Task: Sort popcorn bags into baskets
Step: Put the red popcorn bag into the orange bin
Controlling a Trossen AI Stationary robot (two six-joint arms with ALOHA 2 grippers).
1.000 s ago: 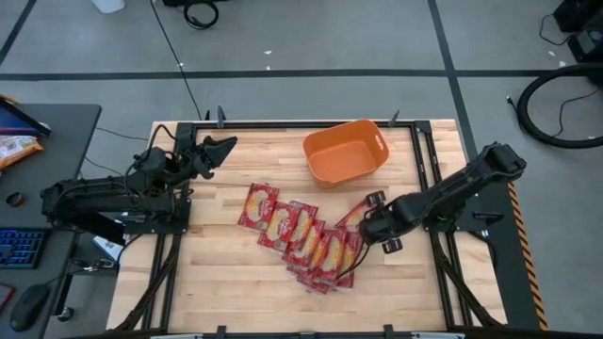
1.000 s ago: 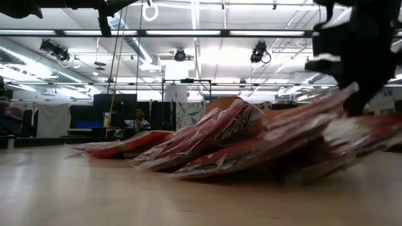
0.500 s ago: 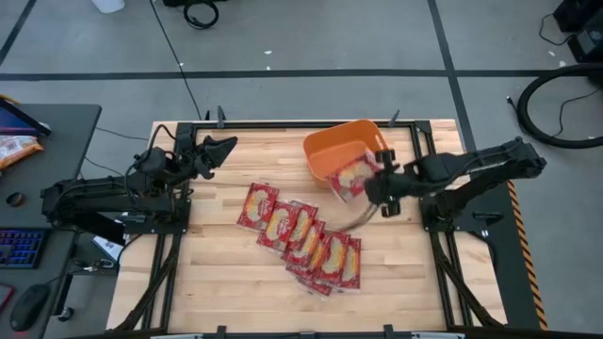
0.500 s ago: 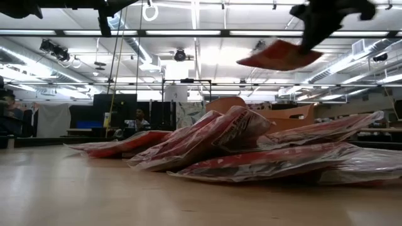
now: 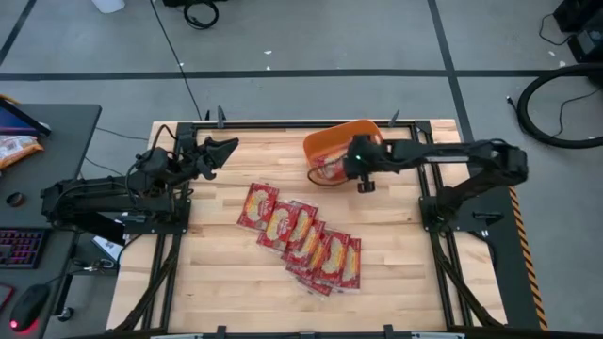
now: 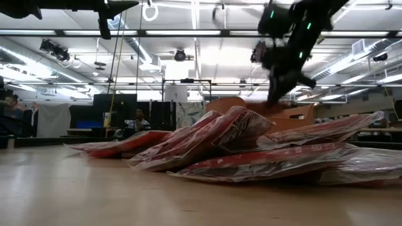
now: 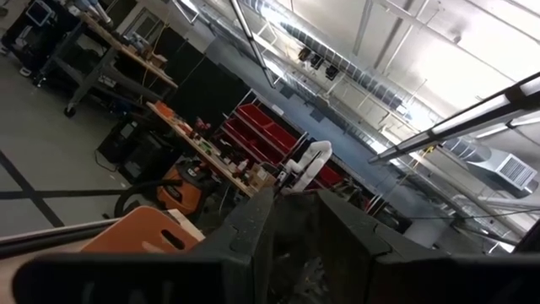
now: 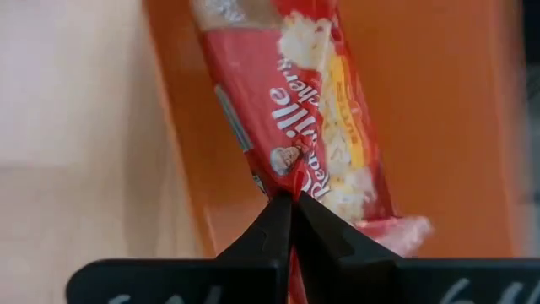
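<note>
The orange basket (image 5: 375,134) stands at the table's far side; it also shows in the low view (image 6: 301,113) and the left wrist view (image 7: 143,241). My right gripper (image 5: 347,169) (image 8: 291,203) reaches over the basket's near right part, shut on one red popcorn bag (image 5: 330,170) (image 8: 295,101). Several more popcorn bags (image 5: 301,235) (image 6: 239,147) lie overlapping in a slanting row on the table's middle. My left gripper (image 5: 221,147) hangs open and empty over the far left of the table. My right gripper pinches the bag's side edge (image 8: 283,176) between its two fingertips, near one end of the bag. The fingers come from above, slanting down. The bag stretches away from the fingers and lies against the basket's inner wall (image 8: 219,211), inside the basket.
Black frame rails run along the table's far edge and both sides (image 5: 424,160). Bare wood lies at the near left (image 5: 217,282) and right of the row (image 5: 396,254). A desk with a keyboard stands left of the table (image 5: 28,245).
My right gripper has lifted one bag off the right end of the row, carried it up and toward the far edge, then lowered it into the basket, staying shut on it. The rest of the row has stayed in place.
</note>
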